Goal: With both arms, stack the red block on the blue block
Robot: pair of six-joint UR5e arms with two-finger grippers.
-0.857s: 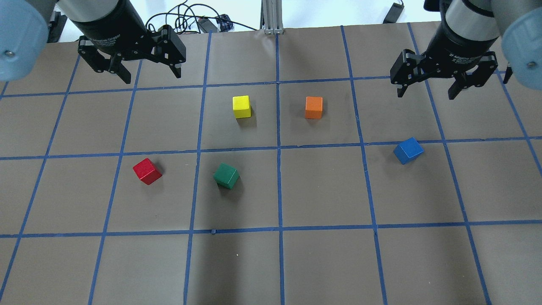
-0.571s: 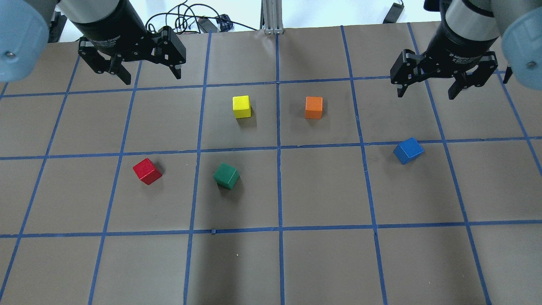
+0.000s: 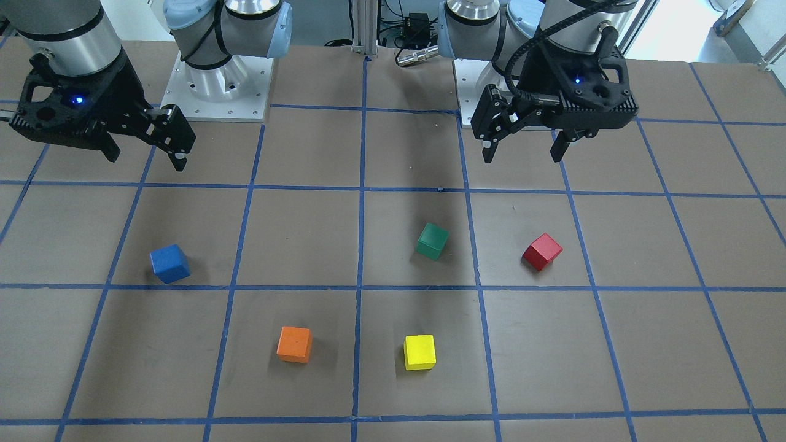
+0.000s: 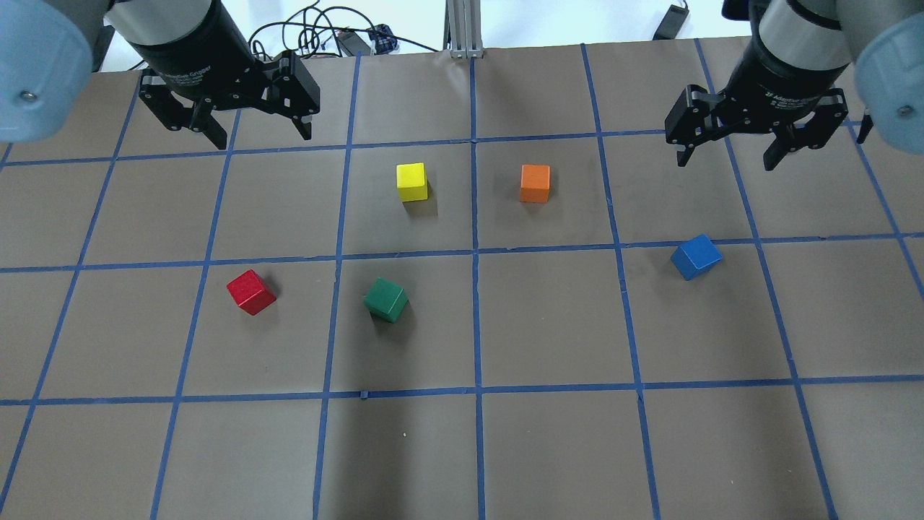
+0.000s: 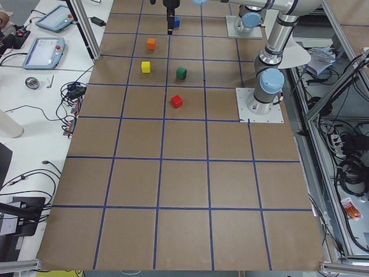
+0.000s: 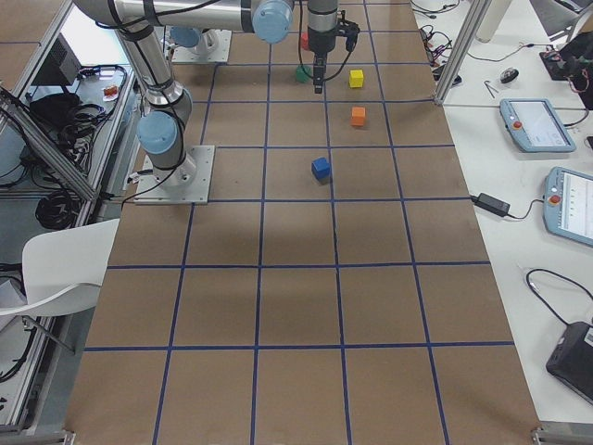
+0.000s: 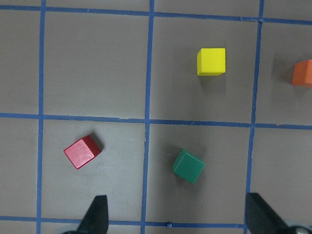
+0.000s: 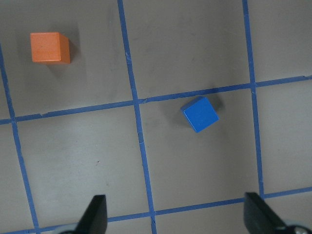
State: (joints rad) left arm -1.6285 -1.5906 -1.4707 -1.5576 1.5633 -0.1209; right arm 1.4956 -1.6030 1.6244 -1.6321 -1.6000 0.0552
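The red block (image 4: 251, 292) lies on the table on the left side, on the right in the front view (image 3: 542, 251), and is also seen in the left wrist view (image 7: 82, 151). The blue block (image 4: 696, 256) lies on the right side, on the left in the front view (image 3: 169, 263), and is also seen in the right wrist view (image 8: 200, 114). My left gripper (image 4: 263, 137) hangs open and empty above the table, away from the red block. My right gripper (image 4: 726, 162) hangs open and empty, away from the blue block. Both blocks rest apart on the table, turned at an angle to the grid.
A yellow cube (image 4: 411, 181), an orange cube (image 4: 535, 183) and a green cube (image 4: 385, 300) lie between the two task blocks. The brown table carries a blue tape grid (image 4: 475, 253). The arm bases (image 3: 215, 86) stand at the robot's edge.
My left gripper has barely moved. The right gripper and all cubes have not moved.
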